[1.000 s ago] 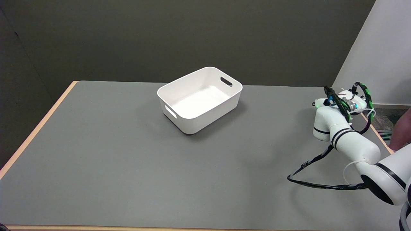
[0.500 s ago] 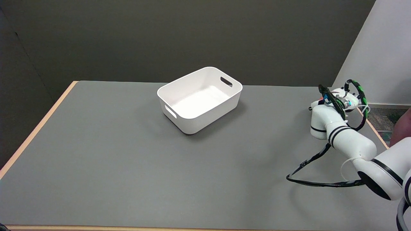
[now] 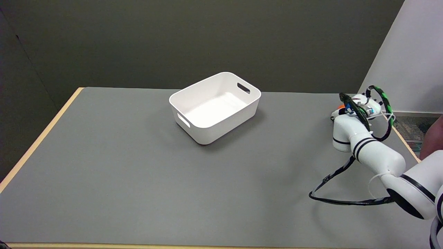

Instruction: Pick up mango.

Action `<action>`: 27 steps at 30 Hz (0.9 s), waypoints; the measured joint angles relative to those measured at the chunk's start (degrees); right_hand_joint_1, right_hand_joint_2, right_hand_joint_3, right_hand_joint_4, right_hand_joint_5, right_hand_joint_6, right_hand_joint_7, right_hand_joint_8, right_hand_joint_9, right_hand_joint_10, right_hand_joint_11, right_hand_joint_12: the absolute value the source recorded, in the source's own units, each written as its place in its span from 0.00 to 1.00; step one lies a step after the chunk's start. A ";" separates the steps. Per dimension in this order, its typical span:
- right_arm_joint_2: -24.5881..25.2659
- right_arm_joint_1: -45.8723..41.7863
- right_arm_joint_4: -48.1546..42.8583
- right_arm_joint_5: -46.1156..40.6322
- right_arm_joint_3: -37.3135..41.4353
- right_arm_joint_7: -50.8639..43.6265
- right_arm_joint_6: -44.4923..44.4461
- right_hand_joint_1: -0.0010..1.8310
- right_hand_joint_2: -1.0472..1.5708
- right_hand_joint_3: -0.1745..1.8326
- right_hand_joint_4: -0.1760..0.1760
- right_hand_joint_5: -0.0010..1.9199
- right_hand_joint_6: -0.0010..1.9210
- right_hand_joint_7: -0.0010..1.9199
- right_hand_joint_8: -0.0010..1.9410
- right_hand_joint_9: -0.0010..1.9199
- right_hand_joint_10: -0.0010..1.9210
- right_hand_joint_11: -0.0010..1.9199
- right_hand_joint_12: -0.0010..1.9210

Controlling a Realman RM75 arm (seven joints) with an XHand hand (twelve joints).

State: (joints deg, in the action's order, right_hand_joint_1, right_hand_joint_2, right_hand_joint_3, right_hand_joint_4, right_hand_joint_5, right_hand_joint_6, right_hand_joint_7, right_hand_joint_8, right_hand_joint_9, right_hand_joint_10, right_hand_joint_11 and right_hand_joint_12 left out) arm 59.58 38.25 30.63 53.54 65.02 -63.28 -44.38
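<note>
Edged left along the surface's (image 3: 138,166) right rim since a second ago: right hand (image 3: 364,103), largely hidden behind its own wrist, grip impossible to tell. No plain sight of the mango, perhaps the orange sliver (image 3: 341,105) beside it. Seemingly mid-reach; next, a sure hold before lifting.

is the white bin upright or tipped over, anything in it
Upright and empty: the white bin sits flat on the table, opening up, bare floor visible.

Looks like a robotics lab: bare grey table (image 3: 138,166), dark backdrop wall (image 3: 173,38), white bin (image 3: 214,107).
</note>
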 measured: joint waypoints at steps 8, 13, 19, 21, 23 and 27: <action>-0.44 -4.59 8.40 -0.10 2.37 1.42 0.17 0.63 0.84 0.26 0.00 0.31 0.82 0.34 0.83 0.45 1.00 0.18 1.00; -0.89 -8.43 15.91 0.41 4.87 5.58 0.16 0.63 0.84 0.26 0.00 0.32 0.82 0.35 0.83 0.45 1.00 0.16 1.00; -1.28 -14.21 27.62 3.64 8.86 13.41 0.22 0.64 0.83 0.27 0.00 0.32 0.82 0.35 0.82 0.46 1.00 0.12 1.00; -1.32 -16.10 31.62 5.20 10.15 16.06 0.25 0.64 0.83 0.27 0.00 0.32 0.81 0.35 0.82 0.46 1.00 0.13 1.00; -1.34 -17.78 35.33 6.77 11.28 18.54 0.38 0.64 0.83 0.27 0.00 0.33 0.81 0.35 0.82 0.46 1.00 0.13 1.00; -1.34 -20.79 42.48 10.39 12.86 23.56 1.18 0.64 0.83 0.28 0.00 0.33 0.80 0.36 0.81 0.47 1.00 0.13 1.00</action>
State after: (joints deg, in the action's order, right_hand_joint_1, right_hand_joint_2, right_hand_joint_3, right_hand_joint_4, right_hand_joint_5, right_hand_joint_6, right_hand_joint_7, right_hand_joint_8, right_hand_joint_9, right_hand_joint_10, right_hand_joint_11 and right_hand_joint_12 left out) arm 58.24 17.46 73.10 63.93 77.87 -39.72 -43.20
